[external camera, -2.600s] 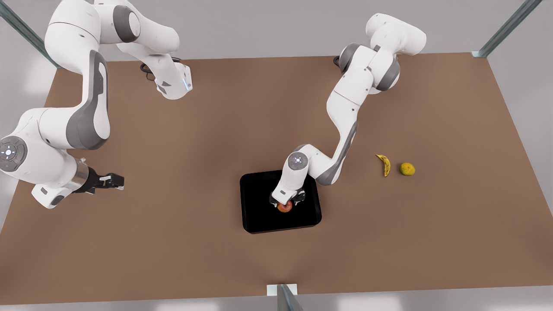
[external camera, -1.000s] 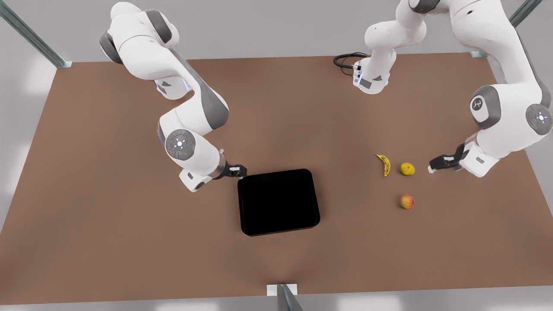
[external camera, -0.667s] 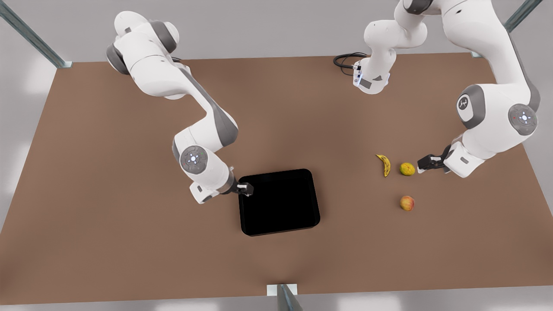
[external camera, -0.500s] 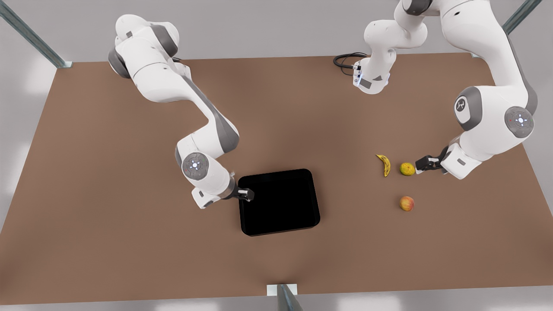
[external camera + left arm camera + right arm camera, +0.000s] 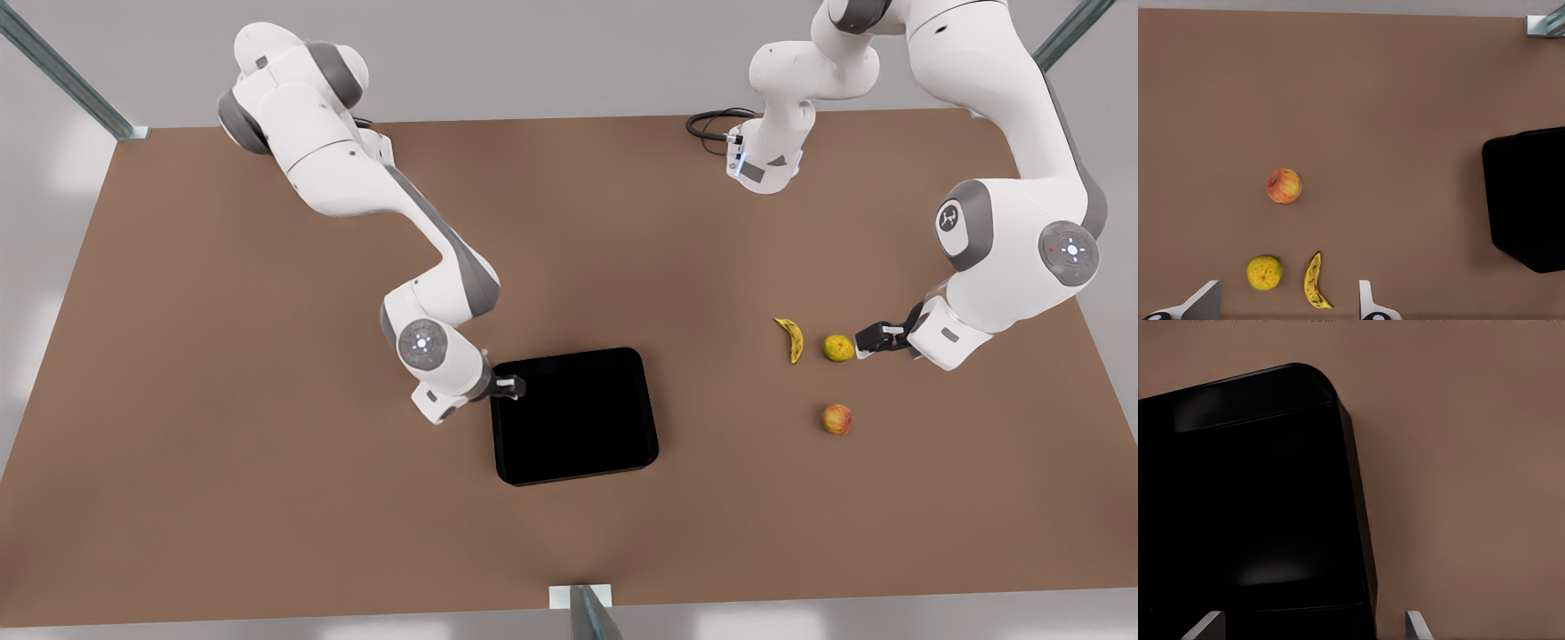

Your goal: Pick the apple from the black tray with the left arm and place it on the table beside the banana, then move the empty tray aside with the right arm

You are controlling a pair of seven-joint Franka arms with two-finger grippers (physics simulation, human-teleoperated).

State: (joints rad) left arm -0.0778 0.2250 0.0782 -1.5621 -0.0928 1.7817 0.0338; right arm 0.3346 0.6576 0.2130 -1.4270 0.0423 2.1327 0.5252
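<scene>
The desk [image 5: 267,498] carries everything, and the tray [image 5: 576,415] lies empty near the middle of its near edge, not yet moved. The right gripper [image 5: 509,387] has come in from the desk's side on the front view's left over the last second and now sits at the tray's far corner on that side; its wrist view shows the jaws spread wide, straddling the rim [image 5: 1361,540]. My reading is that the grasp or push on the tray is about to begin.

The left gripper [image 5: 867,341] hangs by the round yellow-green fruit [image 5: 837,348], jaws apart and empty, and has barely shifted in the last half second — it seems to be waiting.

The banana [image 5: 790,339] lies toward the desk's edge on the front view's right. The apple [image 5: 837,418] rests on the desk near it, toward the near edge, unmoved over the last second — so the first half looks done.
</scene>
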